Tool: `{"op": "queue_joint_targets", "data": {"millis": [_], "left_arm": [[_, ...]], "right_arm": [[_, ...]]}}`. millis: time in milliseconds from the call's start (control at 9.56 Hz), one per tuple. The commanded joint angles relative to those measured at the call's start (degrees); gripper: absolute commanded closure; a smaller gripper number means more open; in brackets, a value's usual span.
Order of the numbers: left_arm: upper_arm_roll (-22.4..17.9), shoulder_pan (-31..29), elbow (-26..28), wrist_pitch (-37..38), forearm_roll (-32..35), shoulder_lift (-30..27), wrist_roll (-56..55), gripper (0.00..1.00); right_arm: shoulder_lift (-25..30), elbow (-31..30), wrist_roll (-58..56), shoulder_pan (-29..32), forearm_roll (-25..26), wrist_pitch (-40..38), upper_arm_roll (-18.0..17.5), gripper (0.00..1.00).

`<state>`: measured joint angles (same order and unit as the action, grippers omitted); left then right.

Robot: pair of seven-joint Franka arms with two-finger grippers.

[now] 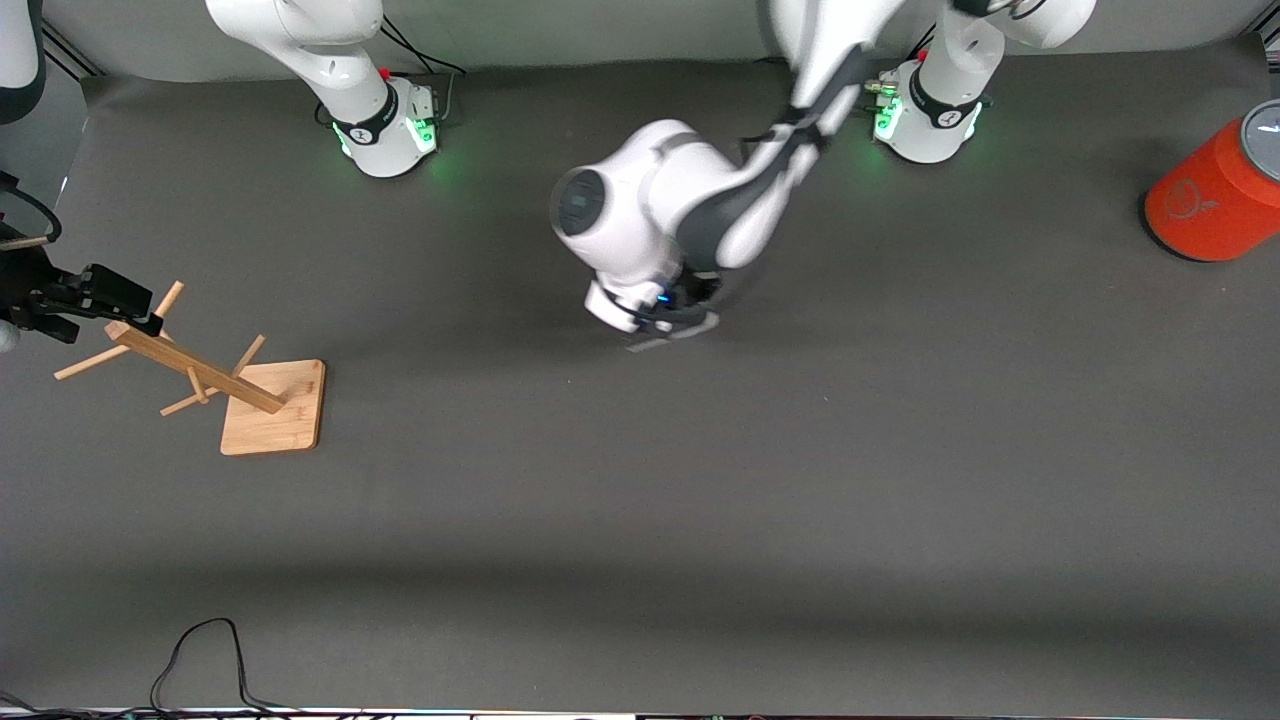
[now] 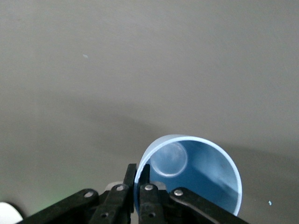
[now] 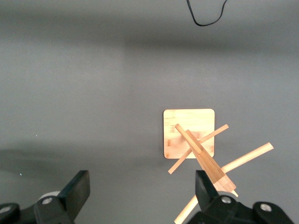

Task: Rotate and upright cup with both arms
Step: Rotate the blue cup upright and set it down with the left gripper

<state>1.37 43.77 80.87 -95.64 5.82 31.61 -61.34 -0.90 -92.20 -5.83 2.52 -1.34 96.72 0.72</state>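
over the table's middle, a bit toward the robots' bases, our left gripper [image 1: 668, 322] is low w/ the cup [image 2: 189, 175] in it. the front view hides the cup under the wrist. the left wrist view shows its fingers [image 2: 142, 186] nearly closed, pinching the cup's rim wall, one finger inside and one outside, w/ the open mouth facing the camera and the base visible deep inside. so the cup looks roughly upright; whether it touches the table [image 1: 760, 480] we can't tell.

our right gripper [image 1: 95, 295] hangs over the top of the wooden rack [image 1: 270, 405] near the right arm's end of the table, fingers [image 3: 77, 191] spread wide, holding nothing. it waits.

step in hand, as we judge it: left arm has the cup and is moving it. next move prob calls for setting the cup down on its base.

room: lots of bare table nearer the front camera and btwn the two grippers. things to keep clear of: the rack's pegs under the right gripper, and the orange cylinder [image 1: 1215, 195] at the table edge by the left arm's end, well apart from the cup. a cable [image 1: 200, 660] lies at the edge nearest the camera.
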Motion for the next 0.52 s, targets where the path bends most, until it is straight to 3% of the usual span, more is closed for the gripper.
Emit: {"op": "queue_joint_targets", "data": {"millis": [0, 209, 418], "left_arm": [[0.6, -8.1, 12.1, -6.3, -5.1, -10.9, 1.0, 1.00], [0.6, -12.2, 21.7, -14.4, -10.7, -19.0, 1.1, 1.00], [0.6, -11.7, 31.1, -23.1, -15.2, -23.0, 0.3, 1.00]], "right_arm": [[1.3, -0.7, -0.8, -5.6, 0.9, 0.0, 4.4, 0.00], [1.2, -0.5, -0.7, -5.6, 0.9, 0.0, 4.6, 0.00], [1.2, -0.4, -0.7, -5.7, 0.9, 0.0, 4.5, 0.00]]}}
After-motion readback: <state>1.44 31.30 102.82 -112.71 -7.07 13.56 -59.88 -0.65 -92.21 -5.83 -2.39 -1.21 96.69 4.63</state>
